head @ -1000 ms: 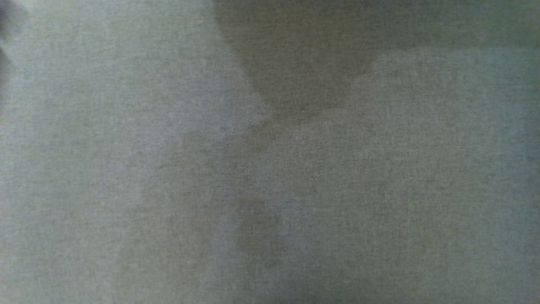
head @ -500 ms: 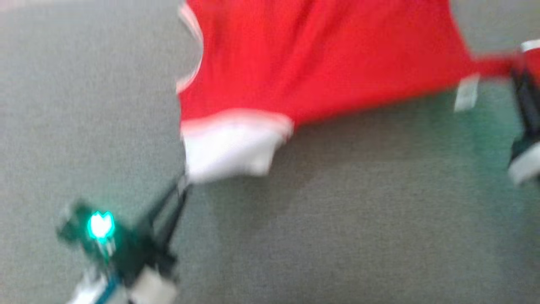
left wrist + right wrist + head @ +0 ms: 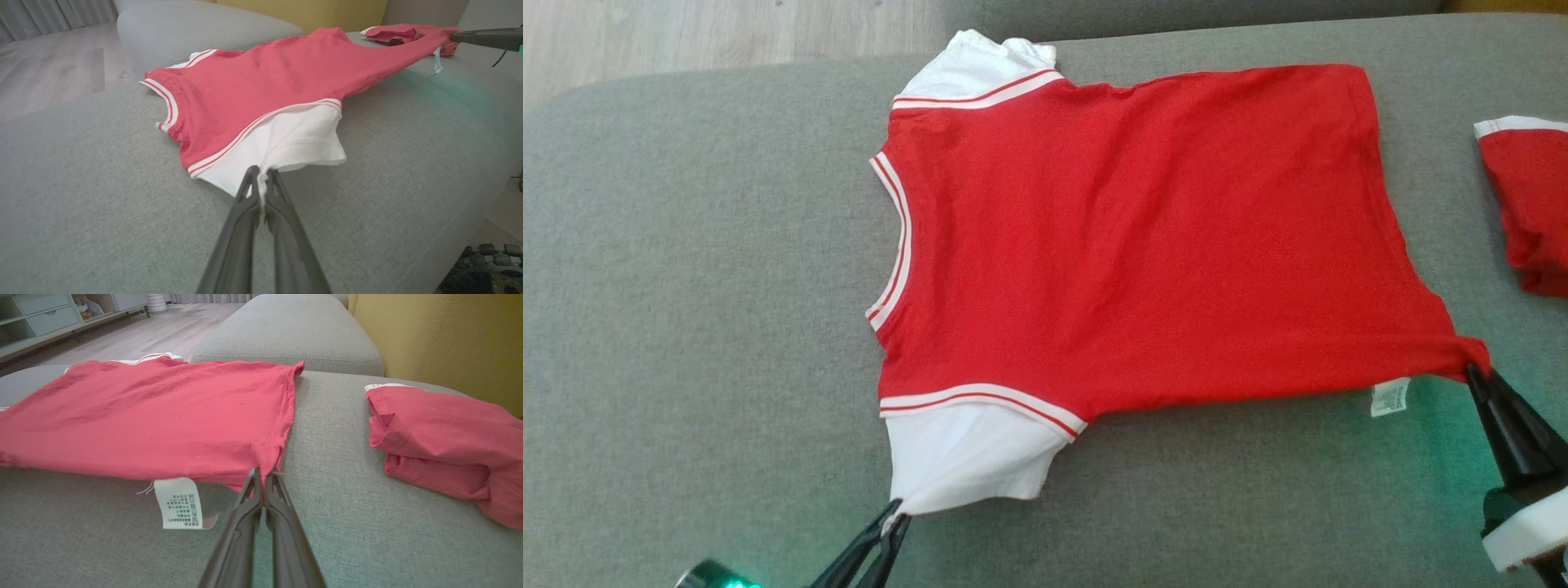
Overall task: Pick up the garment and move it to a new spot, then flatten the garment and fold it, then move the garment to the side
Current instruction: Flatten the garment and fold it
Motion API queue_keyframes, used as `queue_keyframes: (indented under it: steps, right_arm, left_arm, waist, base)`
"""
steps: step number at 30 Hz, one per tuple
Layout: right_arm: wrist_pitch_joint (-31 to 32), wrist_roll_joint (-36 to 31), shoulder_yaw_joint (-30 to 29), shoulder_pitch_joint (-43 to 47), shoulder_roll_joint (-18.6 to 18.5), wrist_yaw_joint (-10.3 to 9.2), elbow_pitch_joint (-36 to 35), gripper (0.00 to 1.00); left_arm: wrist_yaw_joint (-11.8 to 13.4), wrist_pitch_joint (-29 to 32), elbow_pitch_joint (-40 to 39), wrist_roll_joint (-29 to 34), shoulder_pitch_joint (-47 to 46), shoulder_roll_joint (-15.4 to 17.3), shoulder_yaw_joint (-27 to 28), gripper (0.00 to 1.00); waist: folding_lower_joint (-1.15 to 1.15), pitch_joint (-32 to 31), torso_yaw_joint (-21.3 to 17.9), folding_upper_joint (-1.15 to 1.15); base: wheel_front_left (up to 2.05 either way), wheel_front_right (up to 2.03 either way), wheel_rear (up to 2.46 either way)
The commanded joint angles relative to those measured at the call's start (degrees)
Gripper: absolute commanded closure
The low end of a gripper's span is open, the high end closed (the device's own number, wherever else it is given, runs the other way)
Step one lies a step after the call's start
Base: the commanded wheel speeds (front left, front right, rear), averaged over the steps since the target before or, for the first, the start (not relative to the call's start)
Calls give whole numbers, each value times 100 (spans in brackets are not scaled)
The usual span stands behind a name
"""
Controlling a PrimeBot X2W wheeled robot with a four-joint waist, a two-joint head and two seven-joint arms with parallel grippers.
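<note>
Grey sofa (image 3: 686, 327), garment (image 3: 1135, 245), unreadable care label (image 3: 178, 503)

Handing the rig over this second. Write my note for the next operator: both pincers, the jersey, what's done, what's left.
Left pincer: shut on the garment, at the corner of its near white sleeve.
Right pincer: shut on the near hem corner, beside the care label.
Garment: spread on the grey cushion, near edge stretched between the pincers. A folded red garment lies apart on the right.
Done: pickup, laying out.
Left: release, smooth, fold, move aside.
</note>
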Motion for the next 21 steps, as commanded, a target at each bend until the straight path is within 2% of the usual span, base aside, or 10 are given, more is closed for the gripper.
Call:
queue_keyframes:
  steps: [1,8,17,21]
  right_arm:
    - [-69,-59,-63,22,-171,-4,-168,100]
    - [58,-93,51,-421,-61,-4,-181,100]
    - [36,158,522,-1692,-111,-4,263,100]
    - [4,262,709,-2282,-135,-4,533,100]
  left_arm:
    - [-64,-66,-108,17,-299,199,232,100]
    - [-349,138,-44,246,-1214,215,384,100]
    - [-703,647,-180,484,-2681,415,767,100]
    - [-909,778,-23,575,-3333,398,878,100]
  waist:
    - [1,-4,5,-1]
    - [1,156,-116,-1]
    - [1,608,-261,-1]
    - [1,867,-258,-1]
  base:
    - [0,0,0]
    - [0,0,0]
    - [0,0,0]
    - [0,0,0]
